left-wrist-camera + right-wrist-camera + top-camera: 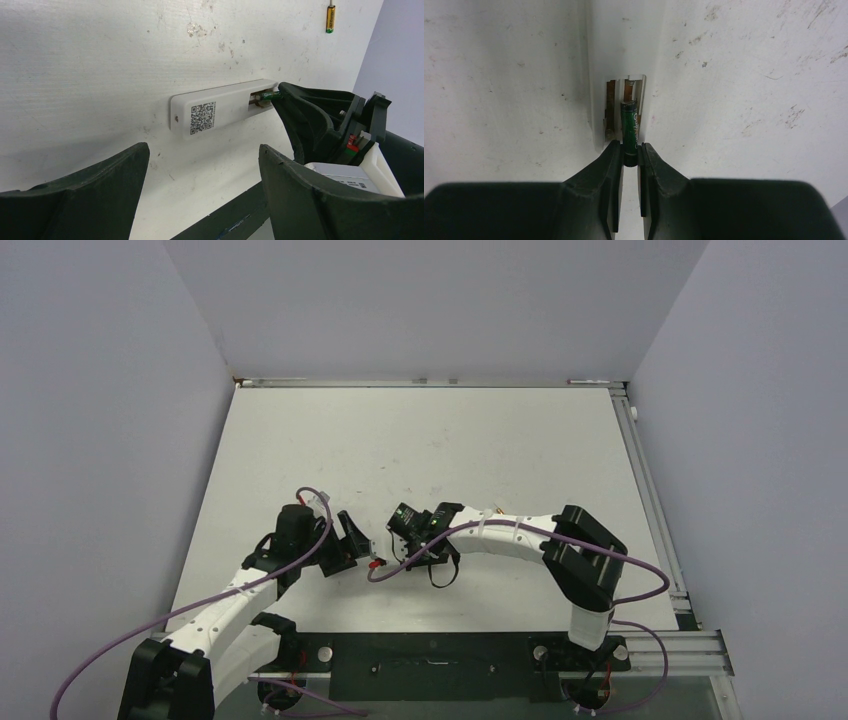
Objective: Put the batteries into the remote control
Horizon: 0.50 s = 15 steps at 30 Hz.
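Note:
The remote control [220, 107] is a slim white bar lying back up, with a QR label and an open battery bay at its right end. My right gripper [630, 150] is shut on the near end of a dark green battery [630, 125]. The battery's far end sits in the right slot of the bay, against the copper contact. The left slot beside it shows only its spring. A gold battery [330, 19] lies loose on the table far beyond. My left gripper [204, 147] hangs open just short of the remote's label end, holding nothing. From above, both grippers [358, 540] [400, 523] nearly meet.
The table's dark near edge [235, 215] runs just under the left fingers. An aluminium rail [650, 490] borders the table's right side, and grey walls enclose the other sides. Purple cables loop beside both arms.

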{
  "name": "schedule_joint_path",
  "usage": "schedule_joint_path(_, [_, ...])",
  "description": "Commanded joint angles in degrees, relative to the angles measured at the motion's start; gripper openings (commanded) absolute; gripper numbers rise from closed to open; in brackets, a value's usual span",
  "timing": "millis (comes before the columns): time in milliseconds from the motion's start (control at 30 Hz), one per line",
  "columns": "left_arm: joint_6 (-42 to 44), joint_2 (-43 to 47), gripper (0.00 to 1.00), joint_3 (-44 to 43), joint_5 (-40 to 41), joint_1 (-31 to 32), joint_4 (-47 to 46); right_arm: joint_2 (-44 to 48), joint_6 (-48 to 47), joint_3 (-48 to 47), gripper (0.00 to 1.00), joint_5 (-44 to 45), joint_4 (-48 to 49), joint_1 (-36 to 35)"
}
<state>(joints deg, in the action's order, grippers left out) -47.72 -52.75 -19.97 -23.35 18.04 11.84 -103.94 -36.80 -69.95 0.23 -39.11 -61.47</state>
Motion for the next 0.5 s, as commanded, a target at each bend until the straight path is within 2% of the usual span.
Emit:
schedule_joint_path(0, [-0.2,0.1,0.78,-1.1,-2.7,0.3,-4.0,-1.5,0.5,-2.4,0.15,-0.8,2.3,-0.6])
schedule_joint_path(467, [-0.2,-0.2,0.78,-1.1,-2.9,0.3,-4.1,-2.6,1.7,-3.9,0.22,-1.2,2.5,-0.5])
